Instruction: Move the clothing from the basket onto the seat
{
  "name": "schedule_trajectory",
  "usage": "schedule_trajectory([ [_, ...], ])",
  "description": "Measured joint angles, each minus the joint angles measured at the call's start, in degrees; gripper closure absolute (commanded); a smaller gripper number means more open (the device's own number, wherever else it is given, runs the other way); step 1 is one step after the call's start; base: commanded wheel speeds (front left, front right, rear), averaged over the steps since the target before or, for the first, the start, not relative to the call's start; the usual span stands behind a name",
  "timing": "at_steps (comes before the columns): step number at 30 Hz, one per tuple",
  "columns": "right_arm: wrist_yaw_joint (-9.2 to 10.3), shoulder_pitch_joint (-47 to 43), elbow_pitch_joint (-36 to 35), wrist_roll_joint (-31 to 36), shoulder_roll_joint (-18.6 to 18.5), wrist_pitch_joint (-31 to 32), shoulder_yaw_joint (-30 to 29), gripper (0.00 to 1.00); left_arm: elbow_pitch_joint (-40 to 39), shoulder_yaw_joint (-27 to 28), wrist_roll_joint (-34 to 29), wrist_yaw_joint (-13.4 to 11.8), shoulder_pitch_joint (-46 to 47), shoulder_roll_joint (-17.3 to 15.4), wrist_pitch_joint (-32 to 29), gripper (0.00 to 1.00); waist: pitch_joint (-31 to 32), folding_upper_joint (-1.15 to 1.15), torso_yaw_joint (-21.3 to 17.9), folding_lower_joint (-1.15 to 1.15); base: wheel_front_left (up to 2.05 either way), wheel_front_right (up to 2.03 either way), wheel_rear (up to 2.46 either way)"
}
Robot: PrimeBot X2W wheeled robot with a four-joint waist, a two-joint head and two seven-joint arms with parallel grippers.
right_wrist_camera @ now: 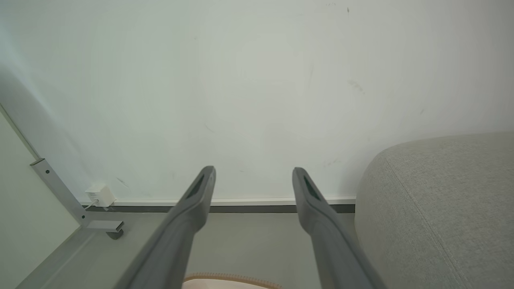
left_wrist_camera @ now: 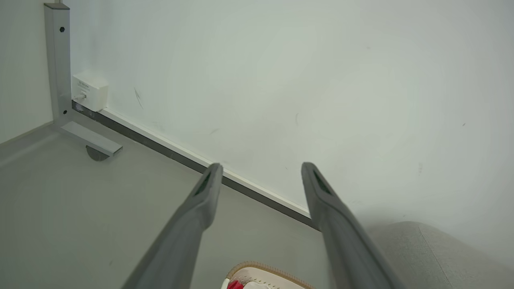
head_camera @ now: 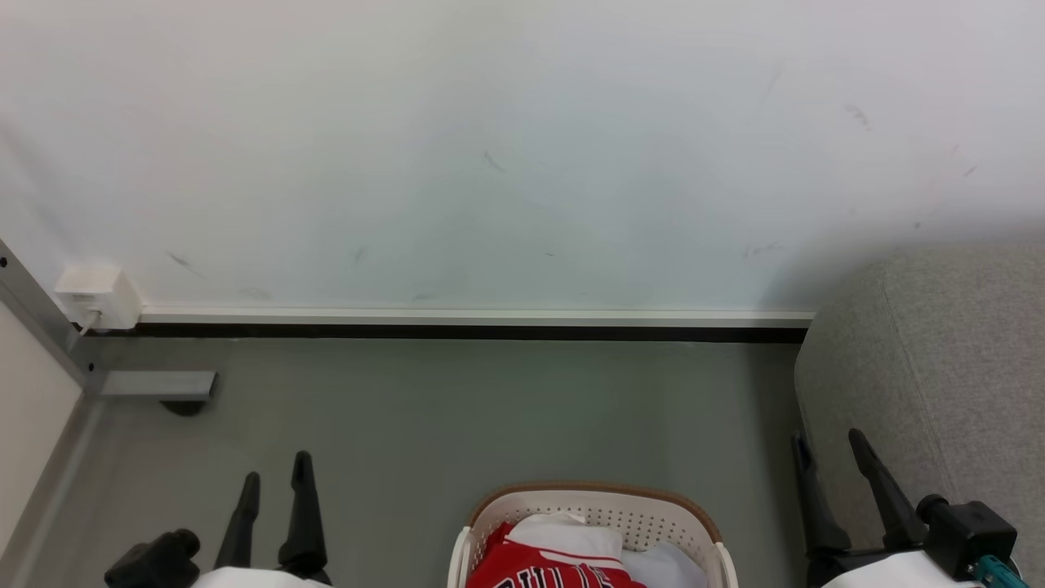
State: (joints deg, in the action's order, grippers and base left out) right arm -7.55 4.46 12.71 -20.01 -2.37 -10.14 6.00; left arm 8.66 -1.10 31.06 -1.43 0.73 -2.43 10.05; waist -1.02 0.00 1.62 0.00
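Left gripper [head_camera: 276, 469] hangs low on my left, fingers spread wide with nothing between them, over the floor [head_camera: 457, 408] beside the basket [head_camera: 596, 490]. That basket sits at the bottom middle of the head view. The jersey [head_camera: 531, 572] lies bunched inside it, red with a strip of lettering showing. A white cloth [head_camera: 665, 563] is tucked against the jersey's right side.

I judge the jersey light, limp and a little slick, so it should sag and trail once lifted. A deep pinch on a raised red fold near its middle looks the safest hold, clear of the white cloth and the perforated wall.

Right gripper [head_camera: 828, 445] is likewise wide and empty, just in front of the sofa [head_camera: 939, 367], which stands near the basket's right side.
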Motion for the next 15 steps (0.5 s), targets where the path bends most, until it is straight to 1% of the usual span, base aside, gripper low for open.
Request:
schedule_trajectory([
  [5, 0.0, 0.0, 0.03, 2.05, -0.04, -0.54, -0.04, 0.0, -0.18, -0.32, -2.79, -0.21, -0.05, -0.04, 0.69, 0.0, -0.07, 0.0, 0.02, 0.0, 0.0, 0.0, 0.0],
  [9, 0.0, 0.0, 0.04, 3.74, -0.07, -1.07, -0.15, 0.0, -0.09, -1.32, -5.45, 0.55, -0.18, -0.07, 1.19, 0.0, -0.11, 0.0, -0.01, 0.0, 0.0, 0.0, 0.0],
  [15, 0.0, -0.02, 0.46, 4.53, -0.14, -1.86, -1.27, 0.0, -0.07, -2.2, -8.68, 1.45, -0.34, -0.09, 1.85, 0.0, -0.13, 0.0, 0.0, 0.0, 0.0, 0.0, 0.0],
])
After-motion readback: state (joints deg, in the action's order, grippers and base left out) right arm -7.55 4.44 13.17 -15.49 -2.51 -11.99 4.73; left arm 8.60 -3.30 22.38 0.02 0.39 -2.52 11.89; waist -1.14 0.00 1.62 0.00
